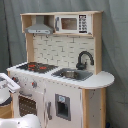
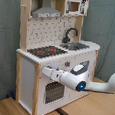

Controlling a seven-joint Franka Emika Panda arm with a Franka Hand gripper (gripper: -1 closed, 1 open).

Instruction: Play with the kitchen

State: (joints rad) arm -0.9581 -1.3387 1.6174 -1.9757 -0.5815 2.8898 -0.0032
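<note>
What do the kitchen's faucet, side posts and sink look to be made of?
Faucet: looks like black plastic, dark and smooth with a slight sheen, though painted metal is possible. Side posts of the kitchen: light wood or wood-look board, pale tan and matte. Sink: grey with bright glints, so likely thin metal or silvered plastic.
</note>
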